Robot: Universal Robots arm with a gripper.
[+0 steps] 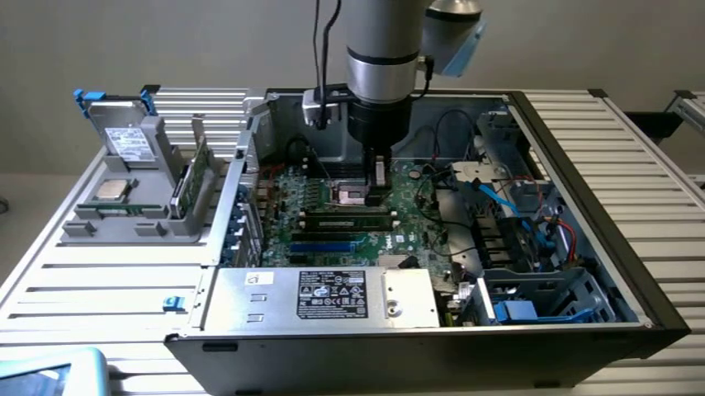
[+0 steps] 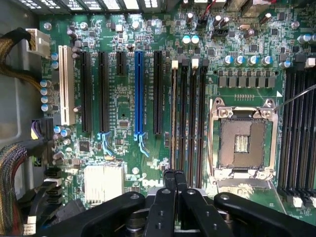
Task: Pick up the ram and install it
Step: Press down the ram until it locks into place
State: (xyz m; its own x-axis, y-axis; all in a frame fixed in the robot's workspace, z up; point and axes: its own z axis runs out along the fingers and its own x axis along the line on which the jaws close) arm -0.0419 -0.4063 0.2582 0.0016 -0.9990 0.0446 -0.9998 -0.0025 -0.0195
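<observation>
The ram (image 1: 194,183) is a slim green board standing on edge in the grey holder (image 1: 132,223), outside the case on the exterior view's left. My gripper (image 1: 378,195) hangs inside the open computer case, well to the right of the ram, low over the motherboard (image 2: 123,148). In the wrist view the gripper (image 2: 176,174) is shut, its black fingers (image 2: 165,207) pressed together with nothing visible between them. The fingertips sit over the near end of the long black memory slots (image 2: 188,113), beside the empty processor socket (image 2: 243,140).
The holder also carries a grey drive with a white label (image 1: 130,142) and a square silver chip (image 1: 114,190). A silver power supply (image 1: 330,297), cables (image 1: 518,206) and a drive cage (image 1: 540,301) crowd the case. Expansion slots (image 2: 138,94) lie beside the memory slots.
</observation>
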